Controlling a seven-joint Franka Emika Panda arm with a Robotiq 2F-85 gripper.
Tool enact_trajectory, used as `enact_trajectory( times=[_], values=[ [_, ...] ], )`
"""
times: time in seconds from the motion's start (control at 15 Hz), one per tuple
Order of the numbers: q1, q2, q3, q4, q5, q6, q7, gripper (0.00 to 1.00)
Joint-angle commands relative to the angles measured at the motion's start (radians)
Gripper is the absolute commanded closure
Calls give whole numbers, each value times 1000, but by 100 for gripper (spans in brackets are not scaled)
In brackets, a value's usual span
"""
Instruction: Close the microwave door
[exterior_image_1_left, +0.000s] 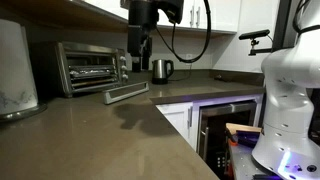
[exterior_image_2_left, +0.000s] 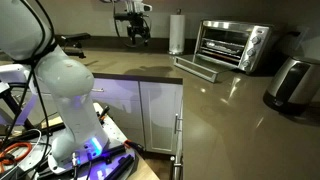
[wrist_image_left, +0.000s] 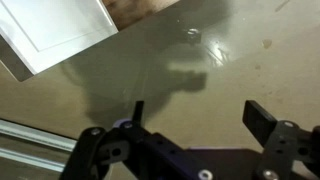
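Observation:
The microwave (exterior_image_1_left: 90, 66) is a small silver toaster-oven-style box on the brown counter, also seen in an exterior view (exterior_image_2_left: 232, 45). The microwave door (exterior_image_1_left: 127, 92) hangs open, folded down flat with its bar handle at the front edge; it also shows in an exterior view (exterior_image_2_left: 195, 68). My gripper (exterior_image_1_left: 142, 58) hangs above the counter to the right of the open door, apart from it. In the wrist view the gripper (wrist_image_left: 200, 112) is open and empty, with only bare counter between the fingers.
A steel kettle (exterior_image_1_left: 161, 70) stands behind the gripper. A large white paper towel roll stands left of the microwave on the counter. White cabinets sit below, with a black glass-front unit (exterior_image_1_left: 225, 125) under the counter.

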Motion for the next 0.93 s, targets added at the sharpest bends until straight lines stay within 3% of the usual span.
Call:
enact_trajectory(
  times=[0.0, 0.87],
  values=[
    [8, 1, -7, 2, -3, -2, 3, 0],
    [-1, -10, -20, -22, 0, 13, 2, 0]
  ],
)
